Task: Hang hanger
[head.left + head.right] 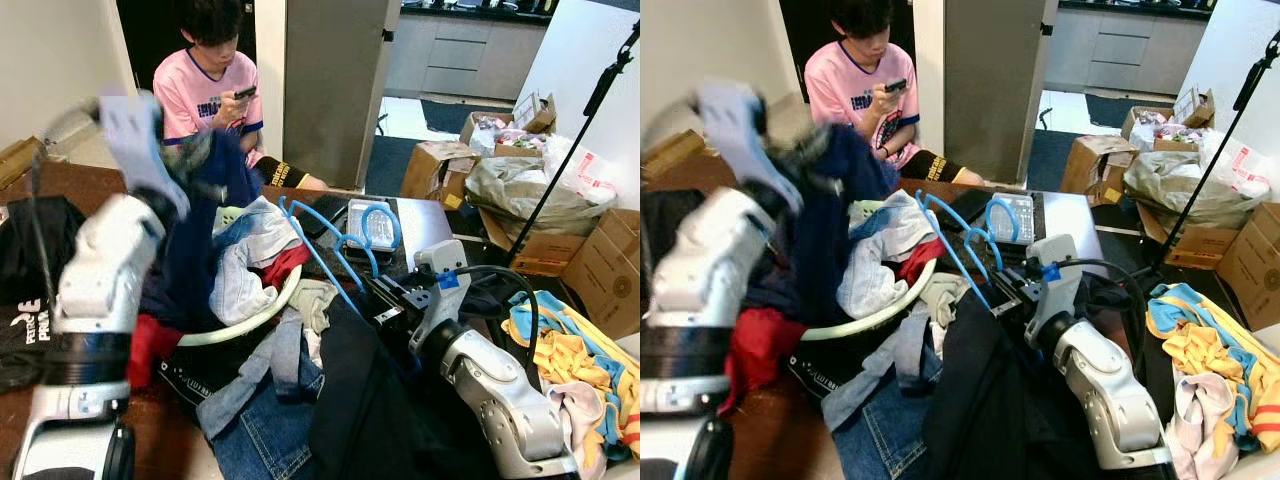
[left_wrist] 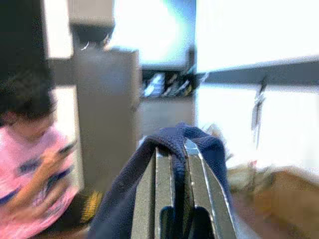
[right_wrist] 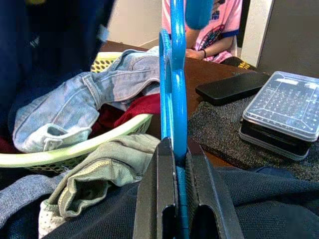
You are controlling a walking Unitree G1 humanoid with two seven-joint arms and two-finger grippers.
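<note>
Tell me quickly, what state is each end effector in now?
Left end effector: closed on navy garment.
Right end effector: closed on blue hanger.

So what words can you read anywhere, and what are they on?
"PE... PR...": white letters on the black cloth at the table's left edge, cut off.
Print on the person's pink shirt: too blurred to read.
Yellow print on the person's dark shorts: too small to read.
Red marks on the white bag: unreadable.

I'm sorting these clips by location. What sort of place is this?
Probably a lived-in home: a pale green plastic laundry basket heaped with clothes on a brown wooden table, opened cardboard boxes on the floor, and grey kitchen cabinets beyond the doorway.
</note>
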